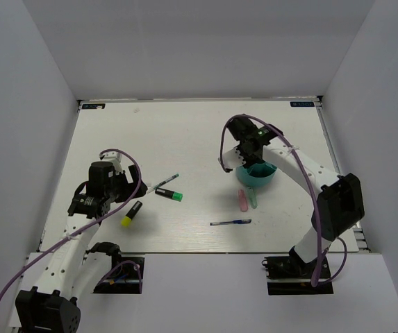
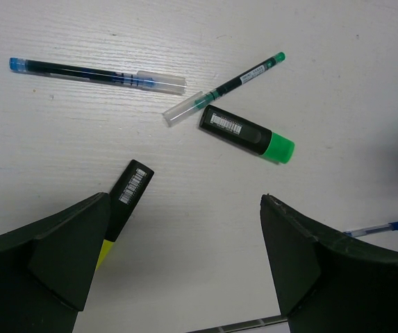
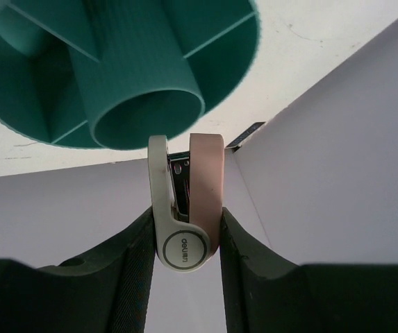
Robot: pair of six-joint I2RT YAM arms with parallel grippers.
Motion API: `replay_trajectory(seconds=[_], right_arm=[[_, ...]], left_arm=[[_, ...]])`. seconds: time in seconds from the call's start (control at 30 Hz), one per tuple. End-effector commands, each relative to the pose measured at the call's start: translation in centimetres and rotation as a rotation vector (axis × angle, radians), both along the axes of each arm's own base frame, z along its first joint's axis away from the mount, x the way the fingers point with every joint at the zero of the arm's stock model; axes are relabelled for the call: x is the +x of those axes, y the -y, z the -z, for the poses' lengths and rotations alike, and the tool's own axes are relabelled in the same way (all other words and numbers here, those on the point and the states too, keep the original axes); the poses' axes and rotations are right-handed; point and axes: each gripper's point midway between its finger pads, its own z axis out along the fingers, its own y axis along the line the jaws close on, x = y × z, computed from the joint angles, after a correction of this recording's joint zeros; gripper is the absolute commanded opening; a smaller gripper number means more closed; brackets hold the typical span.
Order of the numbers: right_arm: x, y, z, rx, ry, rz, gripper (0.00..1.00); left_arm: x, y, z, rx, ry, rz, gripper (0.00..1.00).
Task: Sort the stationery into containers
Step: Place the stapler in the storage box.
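From the top, the job looked barely begun: pens (image 1: pixel 230 223), highlighters (image 1: pixel 169 195) and markers (image 1: pixel 243 201) lay on the surface (image 1: pixel 185 132), and we saw nothing in the organiser (image 1: pixel 264 182). In the left wrist view, the left gripper (image 2: pixel 185 208) gaped wide, a yellow highlighter (image 2: pixel 130 191) just beside one finger (image 2: pixel 67 257). In the right wrist view, the right gripper (image 3: pixel 186 225) squeezed a white-pink item (image 3: pixel 204 177), which hung just beside the organiser's middle tube (image 3: pixel 150 118).

teal organiser (image 3: pixel 115 62), finely ribbed, upper left; white-pink item (image 3: pixel 185 208) at centre, one half white, one pink; green-capped highlighter (image 2: pixel 247 134), body black; yellow-capped highlighter (image 2: pixel 130 189), black, lower left; blue pen (image 2: pixel 94 74), upper left
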Motion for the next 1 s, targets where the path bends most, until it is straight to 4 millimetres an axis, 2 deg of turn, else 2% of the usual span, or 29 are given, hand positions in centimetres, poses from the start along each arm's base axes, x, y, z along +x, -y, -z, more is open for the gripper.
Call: replay_trajectory(seconds=[0.0, 0.23, 0.4, 0.5, 0.6, 0.7, 0.77, 0.87, 0.97], right_arm=[[-0.1, 1.8, 0.3, -0.197, -0.046, -0.096, 0.04], [-0.4, 2.8, 1.6, -0.260, -0.085, -0.084, 0.06], [0.0, 2.8, 2.3, -0.277, -0.085, -0.092, 0.08], [0.3, 2.8, 2.5, -0.294, -0.090, -0.093, 0.15], [0.4, 2.7, 2.5, -0.295, -0.094, -0.095, 0.36], [0.6, 2.3, 2.3, -0.279, -0.089, -0.088, 0.49], [0.6, 2.1, 2.3, -0.269, -0.089, -0.088, 0.55], [0.8, 1.7, 1.9, -0.239, -0.077, -0.079, 0.59], [1.1, 1.3, 0.6, -0.197, -0.048, -0.061, 0.61]], left_arm=[[0.4, 0.2, -1.1, -0.015, 0.043, 0.009, 0.99], [0.4, 0.3, -1.2, -0.016, 0.048, 0.013, 0.99], [0.4, 0.2, -1.2, -0.018, 0.045, 0.009, 0.99], [0.4, 0.2, -1.2, -0.015, 0.049, 0.010, 0.99], [0.5, 0.2, -1.1, -0.012, 0.048, 0.010, 0.99], [0.5, 0.2, -1.2, -0.013, 0.048, 0.008, 0.99], [0.4, 0.2, -1.1, -0.012, 0.047, 0.012, 0.99], [0.4, 0.2, -1.1, -0.013, 0.045, 0.011, 0.99], [0.4, 0.2, -1.0, -0.014, 0.040, 0.011, 0.99]])
